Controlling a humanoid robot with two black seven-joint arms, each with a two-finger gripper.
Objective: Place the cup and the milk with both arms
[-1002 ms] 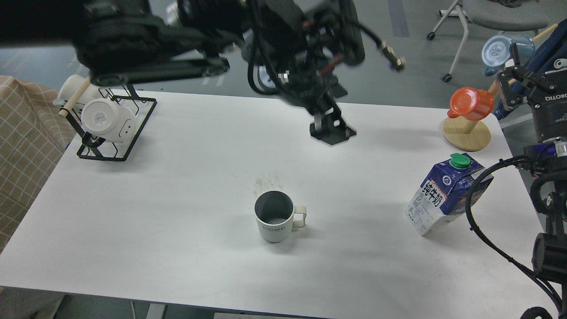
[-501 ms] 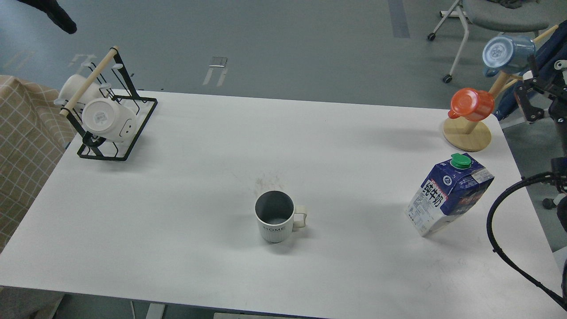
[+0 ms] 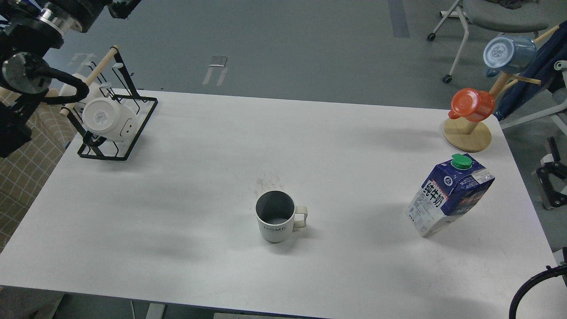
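The wide white rectangular table carries a blue-and-white milk carton with a green cap near its right edge (upright) and a grey-lined white ribbed mug mid-table, handle rightward, well apart. Left gripper barely shows, fingers indistinguishable; the right partly shows at the right edge.

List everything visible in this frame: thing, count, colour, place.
mug: 1, white outside, grey inside, table centre, upright
milk carton: 1, blue and white, green cap, table right
wire rack: 1, black, far left corner, holds white cups
wooden cup stand: 1, far right corner, holds orange cup and blue cup
table: 1, white
chair: 1, grey, top right
left arm: black, top left, jaws out of view
right arm: part of the black gripper at the right edge, a cable at lower right
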